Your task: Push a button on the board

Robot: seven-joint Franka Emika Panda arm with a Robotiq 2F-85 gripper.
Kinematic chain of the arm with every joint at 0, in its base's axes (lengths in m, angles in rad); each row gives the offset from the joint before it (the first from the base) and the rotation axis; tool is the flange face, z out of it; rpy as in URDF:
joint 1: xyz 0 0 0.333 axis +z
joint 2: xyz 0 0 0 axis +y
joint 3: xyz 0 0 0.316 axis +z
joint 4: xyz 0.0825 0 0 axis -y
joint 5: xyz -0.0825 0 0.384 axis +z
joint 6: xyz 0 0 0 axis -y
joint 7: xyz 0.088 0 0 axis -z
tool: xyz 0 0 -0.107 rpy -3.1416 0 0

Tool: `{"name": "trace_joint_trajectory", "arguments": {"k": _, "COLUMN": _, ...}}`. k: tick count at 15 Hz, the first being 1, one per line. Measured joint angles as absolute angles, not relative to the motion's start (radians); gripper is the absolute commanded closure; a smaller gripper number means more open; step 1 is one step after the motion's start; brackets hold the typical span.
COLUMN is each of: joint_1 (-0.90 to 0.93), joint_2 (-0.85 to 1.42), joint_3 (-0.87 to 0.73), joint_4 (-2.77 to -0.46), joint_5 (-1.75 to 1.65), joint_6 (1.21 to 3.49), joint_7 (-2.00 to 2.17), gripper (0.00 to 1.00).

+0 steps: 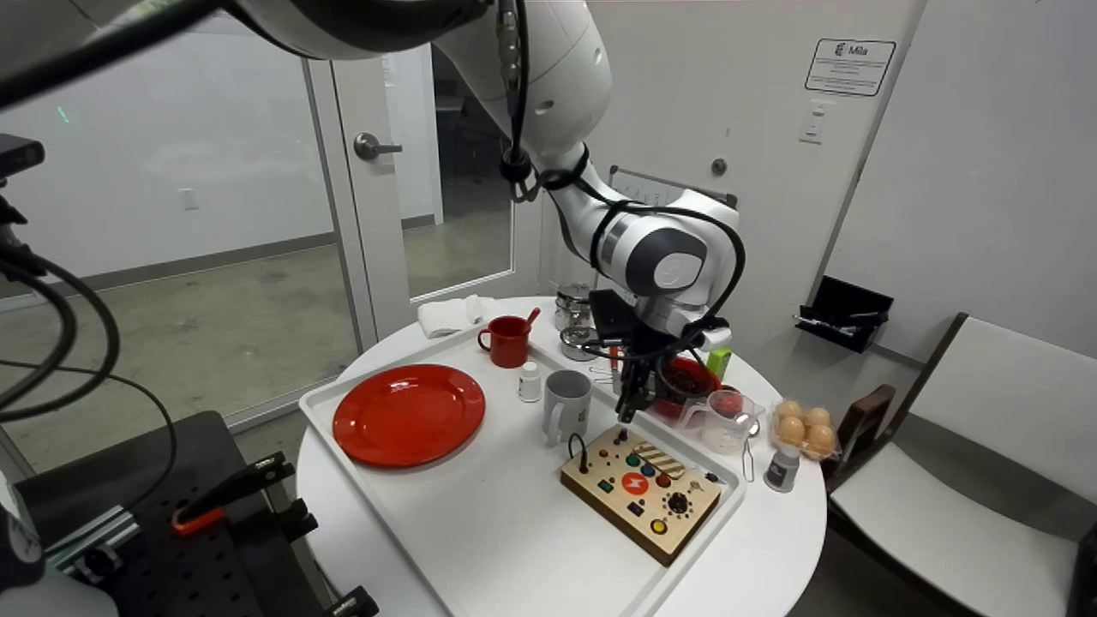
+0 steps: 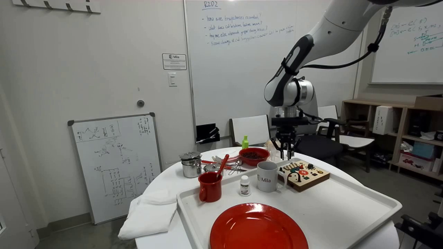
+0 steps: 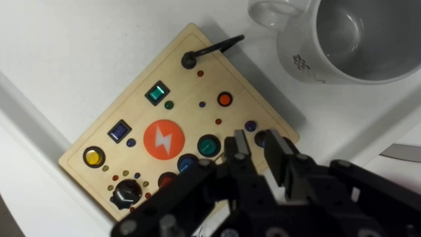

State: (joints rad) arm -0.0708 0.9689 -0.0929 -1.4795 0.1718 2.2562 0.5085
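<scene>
While claw (image 3: pixel 258 140) hangs narrowly parted, board (image 3: pixel 185 120), long axis lower left to upper right, wrist view

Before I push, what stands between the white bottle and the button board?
The grey mug stands between the white bottle and the board, as both exterior views show.

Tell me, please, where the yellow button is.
In the wrist view, the yellow button is near the left corner of the board, left of the blue switch and black knob.

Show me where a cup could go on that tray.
Bare: the tray between the red plate and board, away from the grey mug. Crowded: around that mug, with the white bottle, board and end effector close by.
</scene>
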Motion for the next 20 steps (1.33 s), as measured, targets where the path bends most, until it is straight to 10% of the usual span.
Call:
{"name": "trace_joint_trajectory", "arguments": {"k": 1, "joint_1": -0.071, "joint_2": 0.968, "joint_3": -0.093, "joint_4": -1.480, "joint_5": 0.172, "joint_6": 2.256, "joint_7": 0.508, "gripper": 0.38}}
{"name": "trace_joint_trajectory", "arguments": {"k": 2, "joint_1": -0.071, "joint_2": 0.967, "joint_3": -0.092, "joint_4": -1.480, "joint_5": 0.172, "joint_6": 2.256, "joint_7": 0.508, "gripper": 0.76}}
{"name": "trace_joint_trajectory", "arguments": {"k": 6, "joint_1": -0.070, "joint_2": 0.966, "joint_3": -0.092, "joint_4": -1.480, "joint_5": 0.172, "joint_6": 2.256, "joint_7": 0.507, "gripper": 0.90}}
{"name": "trace_joint_trajectory", "arguments": {"k": 20, "joint_1": -0.070, "joint_2": 0.953, "joint_3": -0.092, "joint_4": -1.532, "joint_5": 0.172, "joint_6": 2.214, "joint_7": 0.498, "gripper": 0.91}}
